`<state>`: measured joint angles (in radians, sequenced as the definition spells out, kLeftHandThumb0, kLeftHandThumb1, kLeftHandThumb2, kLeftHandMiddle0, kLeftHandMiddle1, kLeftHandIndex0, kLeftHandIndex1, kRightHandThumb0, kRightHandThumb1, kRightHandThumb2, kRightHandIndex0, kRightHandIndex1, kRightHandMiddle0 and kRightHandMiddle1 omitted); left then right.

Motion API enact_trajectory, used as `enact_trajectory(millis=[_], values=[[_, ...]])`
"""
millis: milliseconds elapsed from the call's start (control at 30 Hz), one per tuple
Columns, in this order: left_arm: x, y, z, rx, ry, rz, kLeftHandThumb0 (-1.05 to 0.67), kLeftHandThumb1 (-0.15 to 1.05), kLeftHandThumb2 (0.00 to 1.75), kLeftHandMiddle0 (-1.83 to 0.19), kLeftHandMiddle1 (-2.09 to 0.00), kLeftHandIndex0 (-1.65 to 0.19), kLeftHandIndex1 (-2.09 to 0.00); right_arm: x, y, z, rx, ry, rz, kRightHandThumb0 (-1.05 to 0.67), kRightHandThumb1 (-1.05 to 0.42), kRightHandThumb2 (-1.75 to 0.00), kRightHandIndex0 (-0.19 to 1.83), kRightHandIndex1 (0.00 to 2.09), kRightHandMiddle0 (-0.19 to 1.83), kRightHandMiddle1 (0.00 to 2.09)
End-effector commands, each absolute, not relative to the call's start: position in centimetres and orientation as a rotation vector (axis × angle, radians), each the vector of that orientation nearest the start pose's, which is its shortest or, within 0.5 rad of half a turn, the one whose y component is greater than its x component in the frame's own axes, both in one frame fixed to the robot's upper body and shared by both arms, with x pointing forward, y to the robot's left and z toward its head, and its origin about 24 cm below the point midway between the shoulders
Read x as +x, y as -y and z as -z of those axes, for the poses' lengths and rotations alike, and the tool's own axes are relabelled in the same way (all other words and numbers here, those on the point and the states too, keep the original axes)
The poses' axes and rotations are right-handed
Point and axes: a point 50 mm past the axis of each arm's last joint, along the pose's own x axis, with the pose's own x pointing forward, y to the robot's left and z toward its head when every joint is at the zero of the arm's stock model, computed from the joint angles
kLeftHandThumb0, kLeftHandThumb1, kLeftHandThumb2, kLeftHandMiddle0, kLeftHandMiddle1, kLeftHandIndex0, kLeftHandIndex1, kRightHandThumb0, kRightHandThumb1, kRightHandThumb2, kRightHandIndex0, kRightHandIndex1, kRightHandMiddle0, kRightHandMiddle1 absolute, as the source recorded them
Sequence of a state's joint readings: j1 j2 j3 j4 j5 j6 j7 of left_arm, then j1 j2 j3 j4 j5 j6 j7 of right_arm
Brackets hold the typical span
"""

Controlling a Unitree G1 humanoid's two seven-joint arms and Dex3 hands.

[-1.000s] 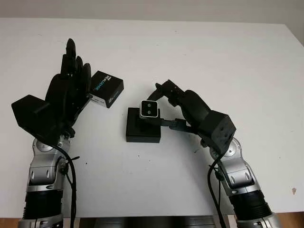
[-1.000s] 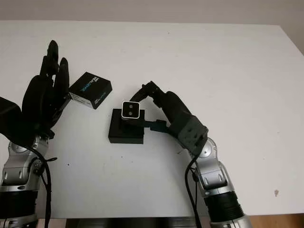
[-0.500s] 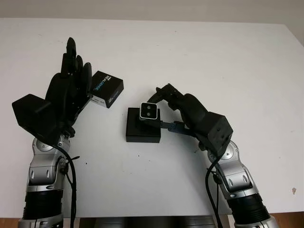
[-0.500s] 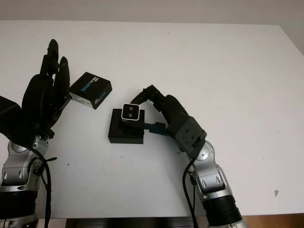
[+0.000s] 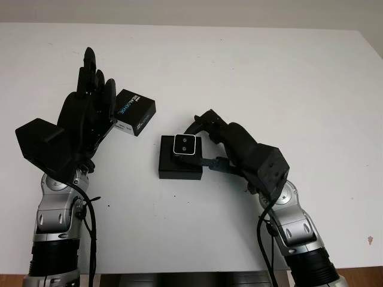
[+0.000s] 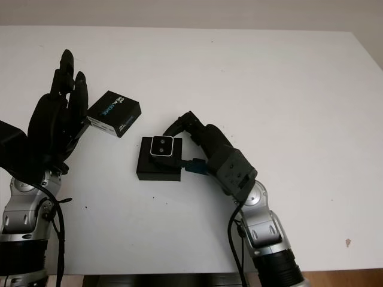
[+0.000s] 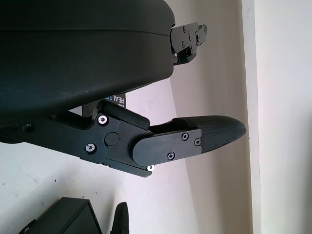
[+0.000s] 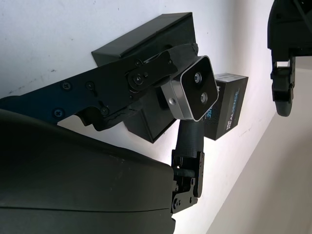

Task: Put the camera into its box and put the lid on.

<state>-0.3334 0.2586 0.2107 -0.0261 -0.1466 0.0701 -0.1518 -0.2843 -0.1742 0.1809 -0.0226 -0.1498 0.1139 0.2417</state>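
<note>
My right hand [image 5: 203,143] holds a small silver camera [image 5: 184,145] with a black two-lens face, its fingers closed on the camera's sides. The camera sits low over the open black box [image 5: 179,162] at the table's middle, at the box's far edge; in the right wrist view the camera [image 8: 195,89] is pinched just above the box [image 8: 146,39]. The box lid [image 5: 134,112], black with white and blue lettering, lies on the table left of the box. My left hand [image 5: 90,101] is open, raised beside the lid's left end, not touching it.
The white table [image 5: 269,78] has free room on its right half and far side. Its front edge runs along the bottom of the head views, and a wall rises behind the far edge.
My right hand has lowered the camera and shifted it slightly left, from above the box down to the box's top. The left hand and the lid have not moved.
</note>
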Motion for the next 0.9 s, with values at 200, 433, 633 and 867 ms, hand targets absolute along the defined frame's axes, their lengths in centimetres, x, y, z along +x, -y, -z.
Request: enact_trajectory(millis=[200,433,633,867], values=[[30.19,-21.4,-15.25,0.096,0.331,0.024,-0.71,1.05,0.58,0.19,0.0,0.19,0.0,29.42,10.72,-10.27,-0.372,0.162,-0.433,-0.39,-1.04,-0.05,0.17,0.05,0.21,1.94],[30.17,-21.43,-15.16,0.094,0.326,0.028,-0.7,1.05,0.59,0.19,0.0,0.19,0.0,29.56,10.54,-10.13,-0.376,0.15,-0.432,-0.4,-1.04,-0.05,0.17,0.05,0.19,1.93],[30.17,-21.42,-15.13,0.087,0.324,0.029,-0.7,1.05,0.59,0.19,0.0,0.19,0.0,29.72,10.48,-9.97,-0.362,0.138,-0.442,-0.4,-1.04,-0.05,0.16,0.05,0.18,1.93],[30.18,-21.43,-15.11,0.09,0.326,0.022,-0.7,1.05,0.59,0.19,0.0,0.19,0.0,29.92,10.35,-9.72,-0.332,0.1,-0.462,-0.42,-1.04,-0.05,0.15,0.04,0.18,1.93]])
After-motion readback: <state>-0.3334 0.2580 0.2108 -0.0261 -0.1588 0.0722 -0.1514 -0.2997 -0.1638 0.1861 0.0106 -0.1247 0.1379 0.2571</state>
